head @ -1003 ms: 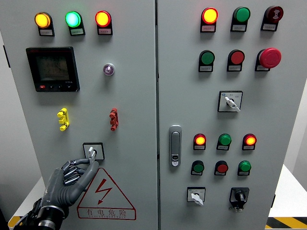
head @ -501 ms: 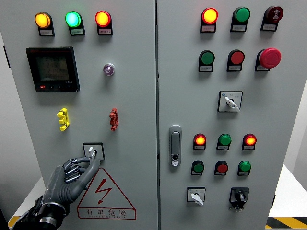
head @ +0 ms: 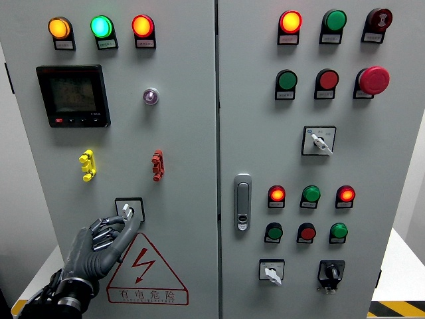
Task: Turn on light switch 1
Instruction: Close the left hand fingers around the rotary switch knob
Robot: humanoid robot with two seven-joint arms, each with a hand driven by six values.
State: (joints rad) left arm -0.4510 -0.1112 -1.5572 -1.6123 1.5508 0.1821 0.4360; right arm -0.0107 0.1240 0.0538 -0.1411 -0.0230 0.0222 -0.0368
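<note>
The light switch [head: 127,211] is a small rotary selector on a black-framed square plate, low on the left cabinet door; its white handle points up and to the left. My left hand [head: 118,226] comes up from the lower left corner and sits just under the plate. Its fingers [head: 99,232] are curled, and the thumb tip touches the lower end of the handle. The handle itself shows above the hand, with its lower end between my thumb and finger. My right arm does not appear in this view.
A yellow clip [head: 86,165] and a red clip [head: 157,165] sit above the switch, and a high-voltage warning triangle [head: 146,269] below it. A meter display [head: 73,95] and lamps are higher up. The right door carries a handle [head: 243,201], push buttons and three more selectors.
My left hand has barely moved and is still at the switch plate. The handle's angle is unchanged.
</note>
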